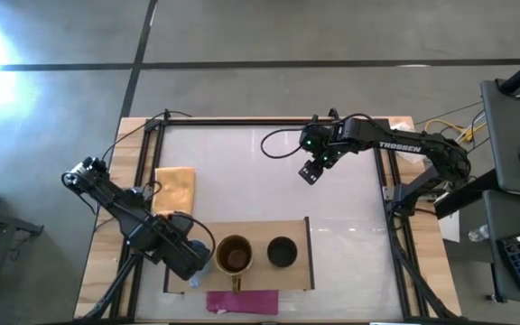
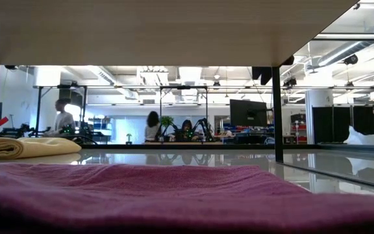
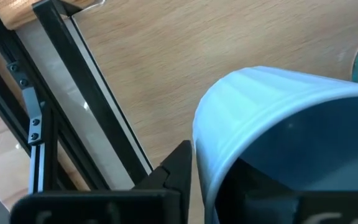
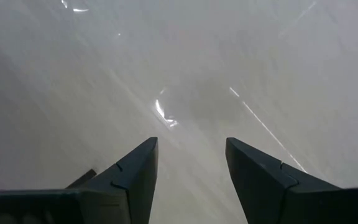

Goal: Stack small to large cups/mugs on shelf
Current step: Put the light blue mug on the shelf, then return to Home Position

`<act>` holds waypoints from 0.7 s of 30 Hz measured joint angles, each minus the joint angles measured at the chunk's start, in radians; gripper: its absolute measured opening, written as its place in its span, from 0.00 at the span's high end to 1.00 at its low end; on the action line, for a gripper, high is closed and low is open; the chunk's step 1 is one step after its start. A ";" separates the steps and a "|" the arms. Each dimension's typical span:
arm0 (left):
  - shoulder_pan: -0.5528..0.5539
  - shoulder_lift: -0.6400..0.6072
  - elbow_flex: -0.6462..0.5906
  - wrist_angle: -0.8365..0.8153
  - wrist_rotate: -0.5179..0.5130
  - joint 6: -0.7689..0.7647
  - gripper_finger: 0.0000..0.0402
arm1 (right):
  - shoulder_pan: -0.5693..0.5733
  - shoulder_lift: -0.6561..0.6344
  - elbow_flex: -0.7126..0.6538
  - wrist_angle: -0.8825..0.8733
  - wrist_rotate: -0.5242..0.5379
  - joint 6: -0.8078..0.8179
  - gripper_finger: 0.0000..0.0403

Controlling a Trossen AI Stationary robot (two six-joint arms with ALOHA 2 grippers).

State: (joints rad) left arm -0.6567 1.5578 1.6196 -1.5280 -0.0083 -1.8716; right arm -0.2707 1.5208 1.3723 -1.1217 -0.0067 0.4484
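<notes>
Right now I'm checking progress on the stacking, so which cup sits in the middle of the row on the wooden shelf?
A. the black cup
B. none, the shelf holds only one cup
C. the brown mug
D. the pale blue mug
C: seen from above, the brown mug stands on the shelf between the black cup and the pale blue mug, where the left hand is.
</notes>
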 joint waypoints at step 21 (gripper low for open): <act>0.024 -0.133 0.248 -0.038 -0.263 0.371 0.89 | 0.000 -0.017 0.244 0.044 0.003 -0.207 0.55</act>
State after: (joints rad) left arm -0.6326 1.4252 1.8680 -1.5656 -0.2717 -1.5002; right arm -0.2707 1.5036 1.6161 -1.0776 -0.0038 0.2416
